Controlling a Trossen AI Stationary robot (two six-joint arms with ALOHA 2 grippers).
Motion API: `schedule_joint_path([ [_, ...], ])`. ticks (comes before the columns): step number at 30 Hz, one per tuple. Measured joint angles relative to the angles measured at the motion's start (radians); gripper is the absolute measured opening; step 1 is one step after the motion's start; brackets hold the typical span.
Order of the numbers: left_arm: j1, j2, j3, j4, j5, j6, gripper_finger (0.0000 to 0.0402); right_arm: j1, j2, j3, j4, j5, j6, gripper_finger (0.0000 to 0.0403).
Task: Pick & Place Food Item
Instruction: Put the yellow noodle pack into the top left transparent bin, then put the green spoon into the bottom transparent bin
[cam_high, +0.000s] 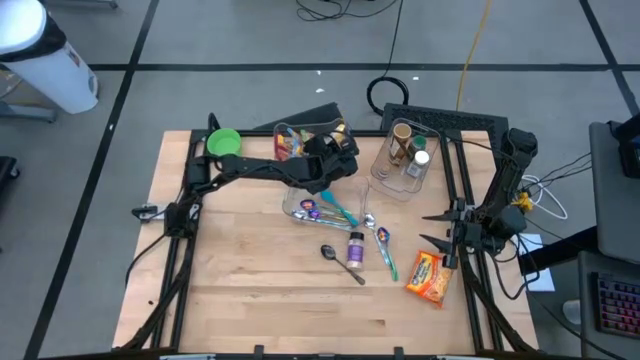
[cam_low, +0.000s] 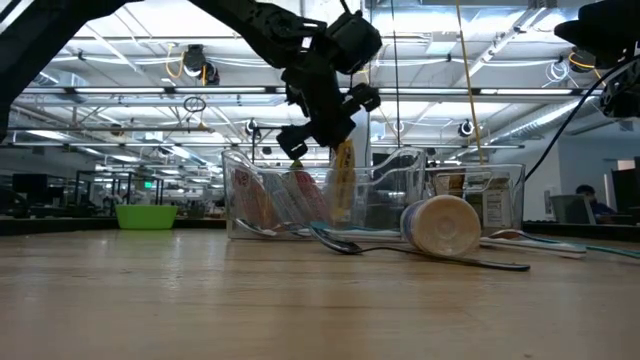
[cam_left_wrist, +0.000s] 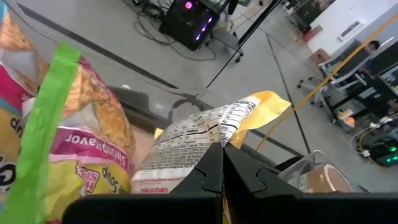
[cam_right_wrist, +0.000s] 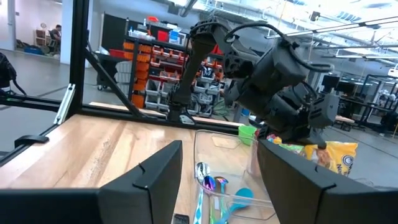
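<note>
High view: my left jaws (cam_high: 335, 140) hung over the clear plastic bin (cam_high: 300, 135) at the wooden bench's (cam_high: 250, 300) far side. Left wrist view: jaws clamped shut on a yellow noodle packet (cam_left_wrist: 211, 134). Right wrist view: my right jaws (cam_right_wrist: 217, 180) stood open, empty.

A white-and-yellow packet (cam_left_wrist: 208, 134) carried the small red word "maruchan" near its lower edge (its nutrition panel was too fine to read). The pink packet (cam_left_wrist: 87, 149) showed upside-down lettering, seemingly "flavor".
</note>
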Motion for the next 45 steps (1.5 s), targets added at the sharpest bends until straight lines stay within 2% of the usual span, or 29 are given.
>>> schedule_joint_path([
  [10,0.012,0.016,0.0,0.004,0.048,-0.021,0.0007,0.0,0.0,0.0,0.0,0.0,0.012,0.0201],
  [18,0.04,0.016,0.0,0.001,0.146,-0.056,0.0008,0.0,0.0,0.0,-0.003,0.001,0.011,0.0201],
  [23,0.047,0.016,0.0,0.002,0.151,-0.066,0.0009,0.0,0.0,-0.001,-0.003,0.001,0.011,0.0201],
  [27,0.048,0.016,0.0,0.003,0.145,-0.056,0.0038,0.0,0.0,-0.001,-0.004,0.004,0.011,0.0201],
  [38,0.049,0.009,0.0,0.002,0.145,0.019,0.0158,0.0,0.0,-0.001,-0.013,0.005,0.011,0.0201],
  [42,0.053,-0.046,0.002,0.003,0.146,0.124,0.0181,0.0,0.0,-0.001,-0.031,0.005,0.011,0.0201],
  [45,0.049,-0.123,0.004,0.008,0.148,0.274,0.0188,0.0,0.0,-0.001,-0.031,0.005,0.011,0.0201],
])
